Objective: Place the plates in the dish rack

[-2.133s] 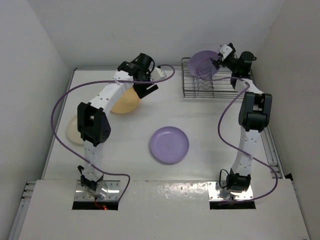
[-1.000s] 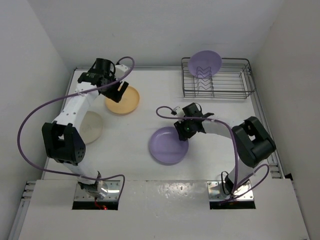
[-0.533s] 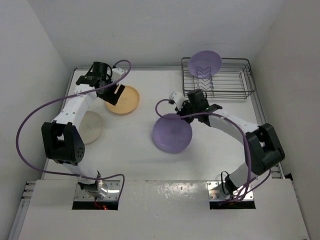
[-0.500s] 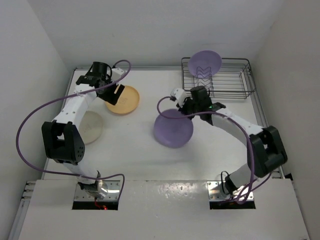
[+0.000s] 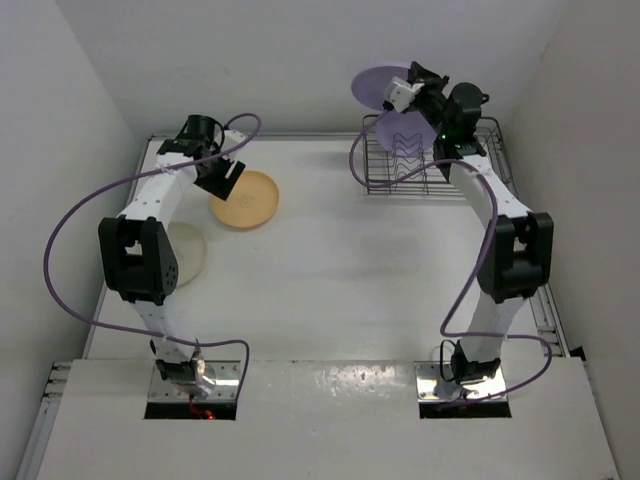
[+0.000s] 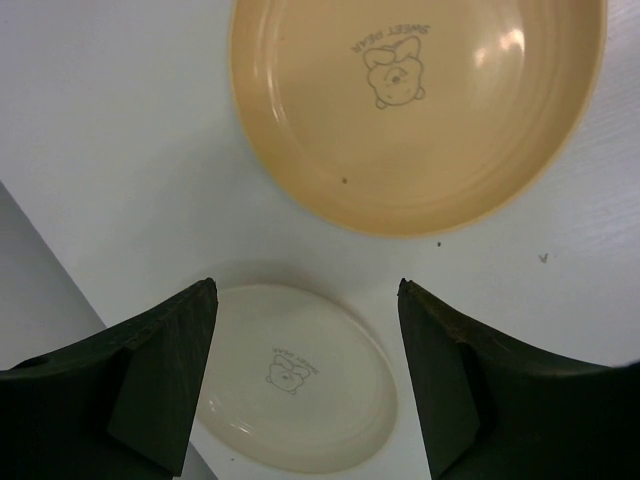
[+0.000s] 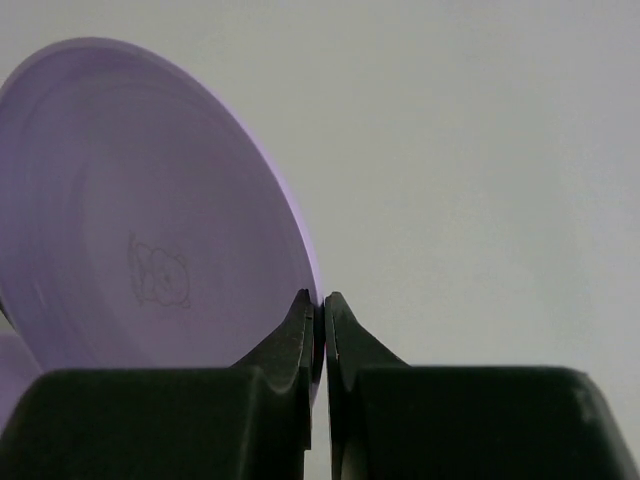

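Note:
My right gripper [image 5: 398,93] is shut on the rim of a lavender plate [image 5: 372,82], holding it in the air above the left end of the dish rack [image 5: 470,178]. In the right wrist view its jaws [image 7: 320,302] pinch that plate's edge [image 7: 140,220]. A second lavender plate [image 5: 408,132] stands upright in the rack. My left gripper [image 5: 220,174] hovers open over the table beside the orange-yellow plate [image 5: 247,199]. In the left wrist view its fingers [image 6: 150,370] frame the cream-white plate [image 6: 300,375], with the orange-yellow plate [image 6: 415,110] beyond.
White walls close in the table on the left, back and right. The left arm's upper link [image 5: 140,262] covers part of the cream-white plate [image 5: 190,255]. Purple cables [image 5: 70,250] loop off both arms.
The right gripper closed on the lavender plate at the table's middle, lifted it and carried it up over the rack. The left gripper shifted to the left beside the orange-yellow plate, still open.

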Controlling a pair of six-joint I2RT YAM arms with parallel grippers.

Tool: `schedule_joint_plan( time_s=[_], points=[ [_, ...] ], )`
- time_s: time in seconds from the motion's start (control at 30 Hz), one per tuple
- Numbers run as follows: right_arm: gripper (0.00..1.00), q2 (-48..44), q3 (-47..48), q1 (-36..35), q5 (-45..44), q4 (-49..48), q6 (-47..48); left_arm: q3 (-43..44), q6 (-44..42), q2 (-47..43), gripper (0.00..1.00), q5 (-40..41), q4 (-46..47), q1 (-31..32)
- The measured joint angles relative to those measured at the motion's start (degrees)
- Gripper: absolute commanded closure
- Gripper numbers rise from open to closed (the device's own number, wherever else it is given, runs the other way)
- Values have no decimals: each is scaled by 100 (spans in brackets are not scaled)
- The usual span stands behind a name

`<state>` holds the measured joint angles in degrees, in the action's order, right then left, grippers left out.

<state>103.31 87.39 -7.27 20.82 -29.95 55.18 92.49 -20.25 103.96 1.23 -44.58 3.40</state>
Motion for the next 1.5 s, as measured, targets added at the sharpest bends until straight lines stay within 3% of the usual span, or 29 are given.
schedule_joint_plan(
  time_s=[0.3,0.57,1.03,1.1,1.13,1.17,1.5],
  points=[
    [100,1742,592,452,90,142,876,835,-114,850,22,337,-186,-61],
    [100,1838,678,577,249,256,1285,1360,-160,1469,22,483,-531,-85],
    [100,1821,345,870,380,612,2149,1386,-175,1493,22,577,-643,-85],
    [88,1821,319,903,393,603,2184,1386,-175,1493,22,592,-645,-85],
    [69,1821,284,907,393,590,2127,1386,-175,1493,22,599,-645,-85],
    [65,1821,216,907,400,507,2044,1386,-175,1493,22,610,-649,-85],
    [48,1821,-15,890,474,-166,848,1547,-173,1690,20,407,-717,-85]
  ],
)
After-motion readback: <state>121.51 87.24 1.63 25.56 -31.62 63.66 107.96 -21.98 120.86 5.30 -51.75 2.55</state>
